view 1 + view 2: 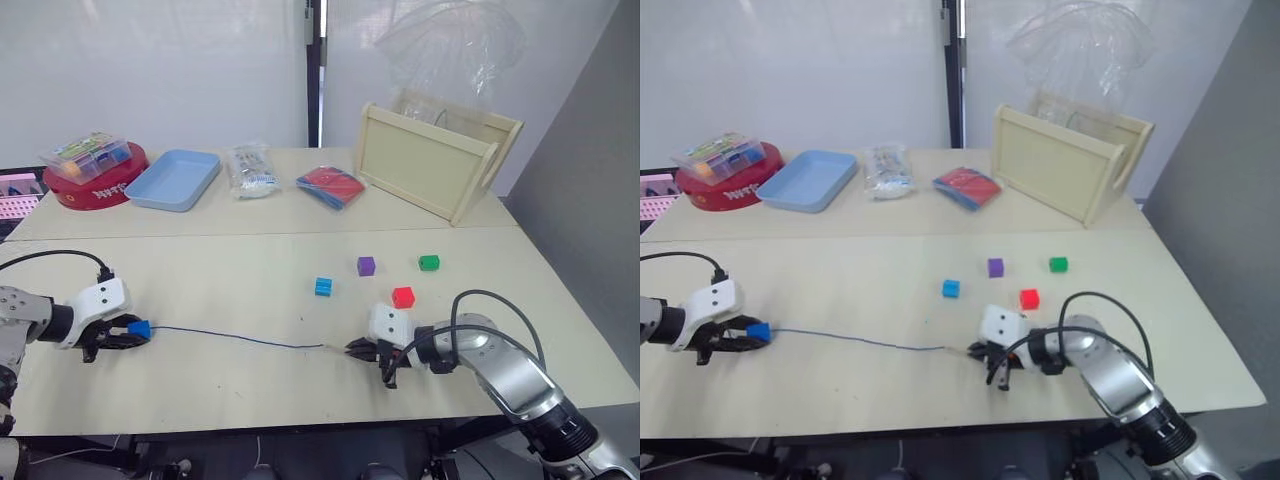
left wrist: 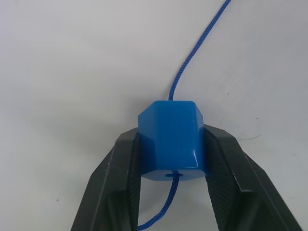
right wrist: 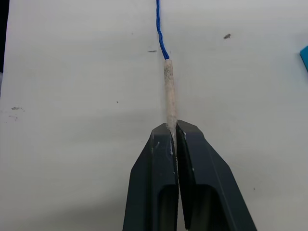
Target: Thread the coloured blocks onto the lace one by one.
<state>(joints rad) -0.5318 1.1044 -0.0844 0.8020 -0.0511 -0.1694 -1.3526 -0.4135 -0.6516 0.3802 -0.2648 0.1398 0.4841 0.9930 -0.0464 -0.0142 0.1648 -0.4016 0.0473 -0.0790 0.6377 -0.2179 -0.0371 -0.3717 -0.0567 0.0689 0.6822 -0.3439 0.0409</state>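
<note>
Lace (image 1: 240, 338) carries blue block (image 2: 171, 139), clamped by left gripper (image 2: 172, 159); right gripper (image 3: 174, 132) pinches pale tip (image 3: 169, 91); next threading likely needs cyan block (image 1: 323, 286).

Tabletop (image 1: 250, 385): pale beige, two surfaces set edge to edge with a seam running across between them. Rear wall (image 1: 150, 70): white panels, a dark vertical gap between two of them. Right side: grey wall (image 1: 590, 180), plain. On the far surface, left to right: red round tin (image 1: 95, 185) with a clear lidded box (image 1: 85, 155) of mixed small pieces on top; light blue tray (image 1: 175, 180) just beside the tin; clear packet (image 1: 250, 170); red and blue flat packet (image 1: 330, 187); pale wooden crate (image 1: 435, 160), standing upright, a crumpled clear plastic bag (image 1: 450, 45) behind it. Pink object (image 1: 15, 195) at the far left edge, partly cut off. Light even, soft.
</note>
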